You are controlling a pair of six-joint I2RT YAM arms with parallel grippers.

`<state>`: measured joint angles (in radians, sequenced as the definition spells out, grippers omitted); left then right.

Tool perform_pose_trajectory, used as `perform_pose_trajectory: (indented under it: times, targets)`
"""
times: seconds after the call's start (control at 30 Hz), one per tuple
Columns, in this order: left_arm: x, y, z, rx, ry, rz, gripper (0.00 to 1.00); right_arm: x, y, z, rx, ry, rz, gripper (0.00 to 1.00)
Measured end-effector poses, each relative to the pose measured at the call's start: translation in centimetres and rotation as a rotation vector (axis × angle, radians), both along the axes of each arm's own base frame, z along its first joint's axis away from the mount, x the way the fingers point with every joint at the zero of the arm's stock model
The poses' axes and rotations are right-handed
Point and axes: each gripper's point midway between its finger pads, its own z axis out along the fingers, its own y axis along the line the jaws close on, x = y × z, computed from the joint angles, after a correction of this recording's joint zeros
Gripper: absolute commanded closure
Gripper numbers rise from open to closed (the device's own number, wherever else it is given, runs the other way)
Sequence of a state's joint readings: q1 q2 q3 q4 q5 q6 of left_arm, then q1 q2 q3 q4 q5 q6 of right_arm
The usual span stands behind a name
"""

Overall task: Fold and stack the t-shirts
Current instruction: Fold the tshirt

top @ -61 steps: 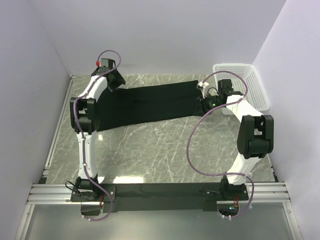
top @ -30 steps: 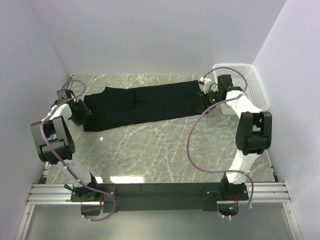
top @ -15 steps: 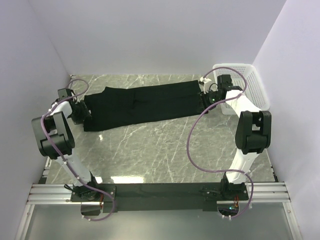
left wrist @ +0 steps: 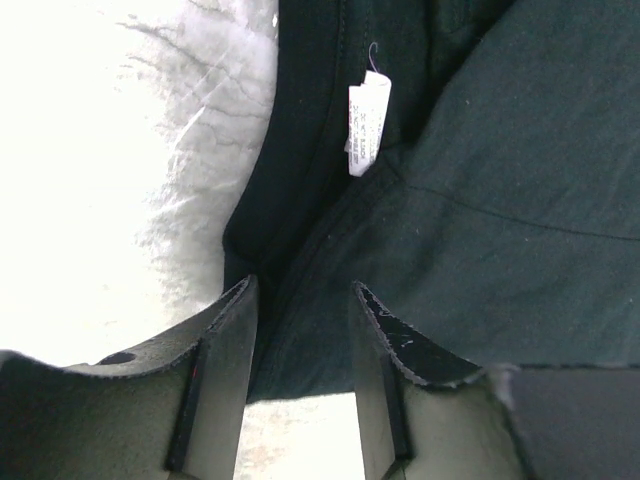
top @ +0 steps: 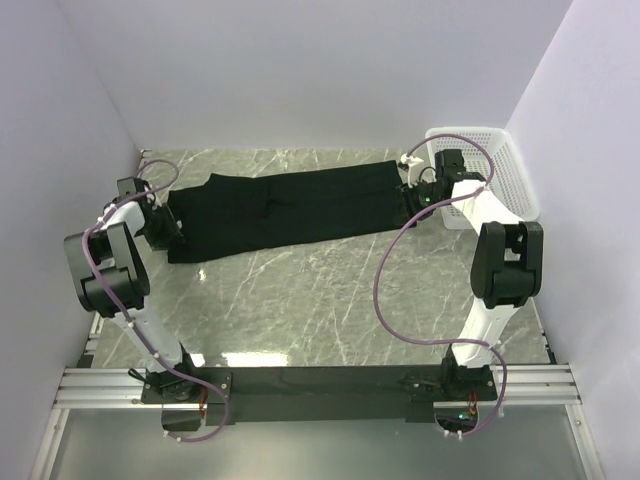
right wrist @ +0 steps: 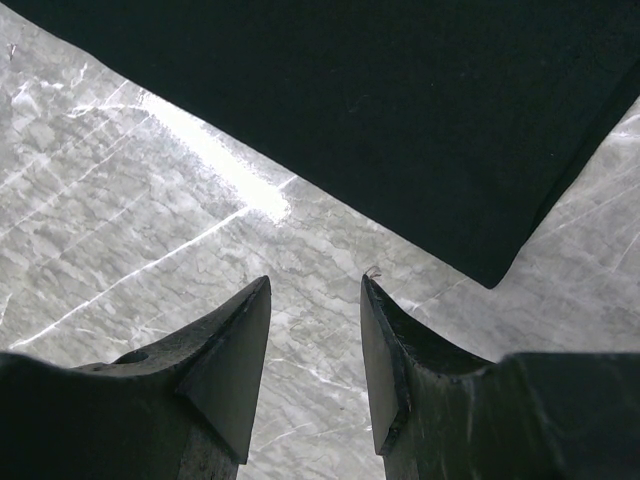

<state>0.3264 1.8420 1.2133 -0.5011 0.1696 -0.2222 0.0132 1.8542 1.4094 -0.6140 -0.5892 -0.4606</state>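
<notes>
Top external: left gripper (left wrist: 300, 295), fingers apart, straddles the t-shirt's (top: 300, 208) left hem to grab it; right gripper (right wrist: 315, 285) hovers open-fingered beside the right corner.

your arm links (top: 150, 335) are white with black joints (top: 510, 262); purple cables (top: 380, 290) loop behind the dark, wedge-shaped fingers (right wrist: 225, 365).

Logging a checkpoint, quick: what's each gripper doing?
Left gripper: open, fingers straddling the t-shirt edge.
Right gripper: open, empty, above the table.
</notes>
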Motion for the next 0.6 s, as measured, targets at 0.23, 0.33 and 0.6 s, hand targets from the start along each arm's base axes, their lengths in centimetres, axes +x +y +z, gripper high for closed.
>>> perform_pose_trajectory:
  times: [0.23, 0.33, 0.6]
  targets:
    - [-0.4, 0.3, 1.5, 0.035, -0.010, 0.011, 0.56, 0.0, 0.0, 0.0, 0.000, 0.000, -0.001, 0.52]
    - [-0.6, 0.3, 1.9, 0.043, -0.008, 0.013, 0.55, 0.0, 0.0, 0.0, 0.001, 0.000, 0.000, 0.52]
    - [-0.9, 0.1, 2.0, 0.050, 0.002, 0.010, 0.55, 0.0, 0.0, 0.0, 0.001, 0.000, 0.000, 0.52]
